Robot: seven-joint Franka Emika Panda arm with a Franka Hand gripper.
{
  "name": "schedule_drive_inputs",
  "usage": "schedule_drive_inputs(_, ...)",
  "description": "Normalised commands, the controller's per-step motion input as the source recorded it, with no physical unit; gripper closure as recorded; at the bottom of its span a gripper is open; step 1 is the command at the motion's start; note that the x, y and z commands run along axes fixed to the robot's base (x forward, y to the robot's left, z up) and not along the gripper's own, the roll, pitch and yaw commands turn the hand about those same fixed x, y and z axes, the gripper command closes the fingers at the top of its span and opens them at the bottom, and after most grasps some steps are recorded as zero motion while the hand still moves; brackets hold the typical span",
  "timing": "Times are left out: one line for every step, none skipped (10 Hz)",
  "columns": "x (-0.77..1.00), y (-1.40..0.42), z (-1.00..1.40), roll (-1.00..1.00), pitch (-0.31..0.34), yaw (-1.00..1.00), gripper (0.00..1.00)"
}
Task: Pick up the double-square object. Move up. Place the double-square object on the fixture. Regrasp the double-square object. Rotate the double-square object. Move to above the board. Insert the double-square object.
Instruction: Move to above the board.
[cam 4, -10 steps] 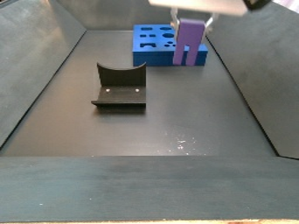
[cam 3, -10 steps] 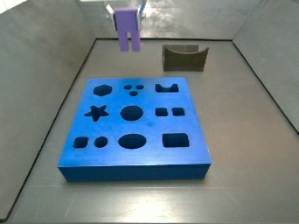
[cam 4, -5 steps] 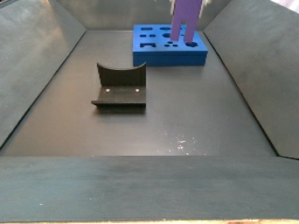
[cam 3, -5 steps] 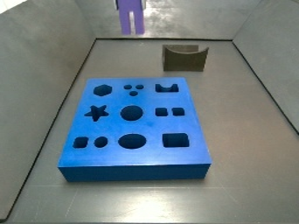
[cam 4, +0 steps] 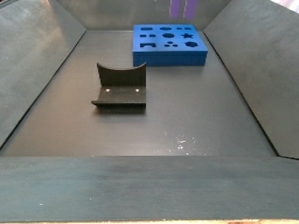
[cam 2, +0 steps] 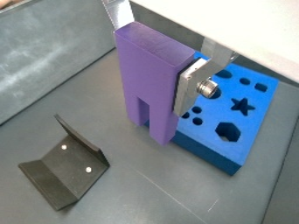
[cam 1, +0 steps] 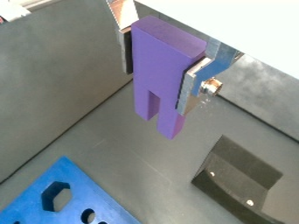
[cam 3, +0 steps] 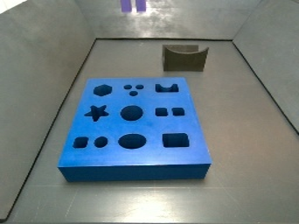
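Gripper [cam 1: 163, 66]: clamped on double-square object, silver finger plates [cam 2: 191, 85] pressed flat vs. its two narrow side faces in both wrist views; high above the board, out of both side views bar what it carries.

Double-square object [cam 2: 149, 83]: lavender block w/ slot cut up from lower end, leaving two short legs pointing down; hangs upright, clear of floor, touching nothing but the fingers. Only leg tips visible in side views, at very top edge [cam 3: 135, 5] [cam 4: 181, 8], well above board level.

Board [cam 3: 135, 119]: bright-blue slab flat on floor, cut-outs incl. star, hexagon, circles, squares, all unfilled. Seen below and beside the block in a wrist view [cam 2: 230, 114]; one corner w/ hexagon hole in a wrist view [cam 1: 52, 194].

Fixture [cam 4: 119, 88]: dark notched bracket on base plate, standing on floor well apart from board, beyond its far right corner in a side view [cam 3: 184, 58]; nothing resting in notch. Also in both wrist views [cam 1: 242, 172] [cam 2: 66, 163].

Floor [cam 4: 176, 122]: dull grey, bare around board and fixture; grey walls [cam 3: 59, 35] rising around board.
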Motion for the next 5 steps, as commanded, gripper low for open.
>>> schedule_drive_inputs(0.01, -0.02, 0.36, -0.08, 0.086, 0.01, 1.00)
schedule_drive_inputs(0.18, -1.00, 0.41, -0.03, 0.524, 0.27, 1.00)
schedule_drive_inputs(0.19, -1.00, 0.35, 0.04, 0.486, 0.25, 1.00)
schedule_drive_inputs(0.21, -1.00, 0.36, 0.08, 0.437, 0.21, 1.00)
schedule_drive_inputs(0.24, -1.00, 0.35, 0.04, 0.289, 0.09, 1.00)
